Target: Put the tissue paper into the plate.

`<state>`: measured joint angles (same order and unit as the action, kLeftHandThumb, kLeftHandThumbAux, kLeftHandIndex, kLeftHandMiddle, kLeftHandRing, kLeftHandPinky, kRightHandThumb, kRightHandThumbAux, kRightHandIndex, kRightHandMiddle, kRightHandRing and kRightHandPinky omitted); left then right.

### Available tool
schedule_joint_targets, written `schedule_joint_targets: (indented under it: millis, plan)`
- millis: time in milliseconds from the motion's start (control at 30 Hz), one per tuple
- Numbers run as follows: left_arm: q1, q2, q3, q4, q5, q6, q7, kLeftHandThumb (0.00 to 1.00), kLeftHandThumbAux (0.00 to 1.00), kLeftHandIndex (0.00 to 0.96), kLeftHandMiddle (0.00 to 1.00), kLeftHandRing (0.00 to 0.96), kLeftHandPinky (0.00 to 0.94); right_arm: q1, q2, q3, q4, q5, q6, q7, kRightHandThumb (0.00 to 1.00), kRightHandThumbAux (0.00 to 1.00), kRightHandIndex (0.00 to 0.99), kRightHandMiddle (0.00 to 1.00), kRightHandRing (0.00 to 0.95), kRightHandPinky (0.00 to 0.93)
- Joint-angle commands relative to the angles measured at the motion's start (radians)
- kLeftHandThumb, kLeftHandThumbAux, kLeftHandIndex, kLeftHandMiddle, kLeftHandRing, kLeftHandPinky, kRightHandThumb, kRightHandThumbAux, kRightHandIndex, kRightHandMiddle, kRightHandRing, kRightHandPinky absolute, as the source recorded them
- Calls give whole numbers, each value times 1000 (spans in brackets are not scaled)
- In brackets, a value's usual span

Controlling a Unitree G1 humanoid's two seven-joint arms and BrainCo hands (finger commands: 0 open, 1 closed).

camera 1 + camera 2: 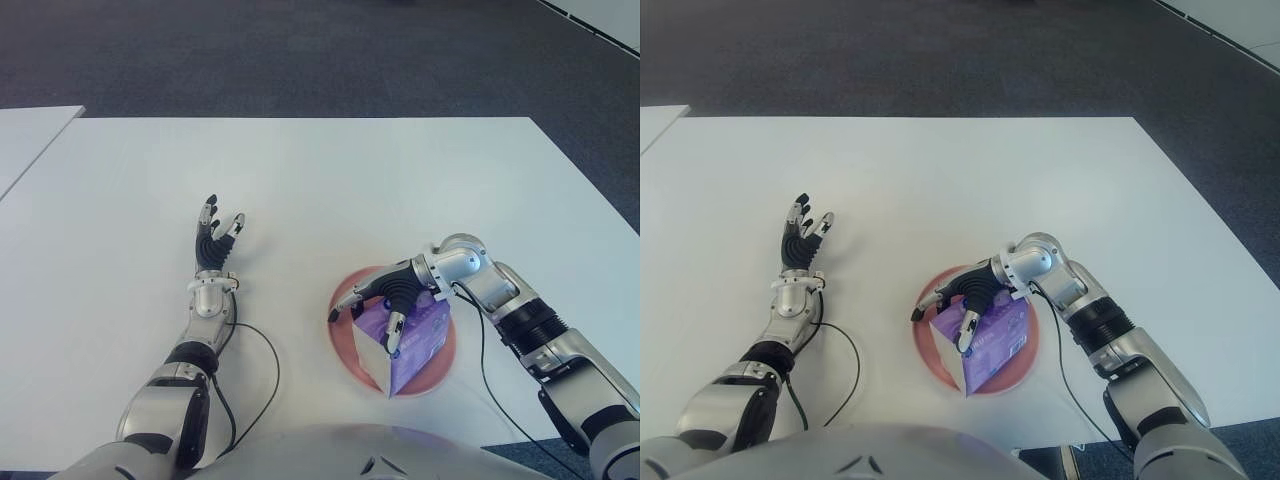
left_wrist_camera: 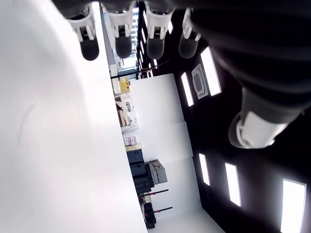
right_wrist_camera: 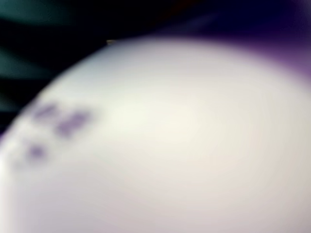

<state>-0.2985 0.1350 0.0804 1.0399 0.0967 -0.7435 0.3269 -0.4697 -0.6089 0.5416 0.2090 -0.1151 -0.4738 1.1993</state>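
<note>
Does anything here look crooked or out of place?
Slightly. The purple tissue pack lies on the pink plate askew, one corner poking past the near rim. The right hand is over it; the left hand shows open, away to the left.

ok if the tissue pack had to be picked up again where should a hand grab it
Probably across the wide upper part of the tissue pack, from above on the right side. It sits tilted in the pink plate, tapering to a corner at the near rim, so the broad end offers more to pinch. The right hand is already over it there; the left hand is far off, open on the table.
</note>
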Motion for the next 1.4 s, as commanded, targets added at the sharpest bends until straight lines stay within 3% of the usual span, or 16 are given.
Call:
schedule_joint_targets:
  millis: [33,367,800,900,1067,1200,1400]
  plan:
    - [75,-14,-1,77,7,13,-5,68,563,36,0,0,0,13,16,-2,33,3,16,0,4,412,0,0,2,108]
    - [69,-13,-4,88,11,16,-4,64,560,21,0,0,0,-1,37,-33,81,24,-23,-11,10,418,0,0,5,106]
    - [70,-16,-4,92,10,11,-2,46,559,5,0,0,0,-75,59,-96,231,61,-209,-38,21,518,0,0,0,68]
    - [70,-17,-3,93,8,12,-5,46,557,4,0,0,0,-117,73,-128,288,141,-232,6,50,528,0,0,0,60]
    - [72,-19,-4,90,11,11,2,49,556,8,0,0,0,-162,49,-178,245,249,-141,84,84,519,0,0,0,57]
    - [74,-20,-6,88,13,9,6,52,556,10,0,0,0,-169,41,-202,217,274,-99,108,106,501,0,0,0,50]
    - [73,-22,-6,89,12,11,3,47,559,1,0,0,0,-186,35,-243,180,298,-100,119,135,474,0,0,0,48]
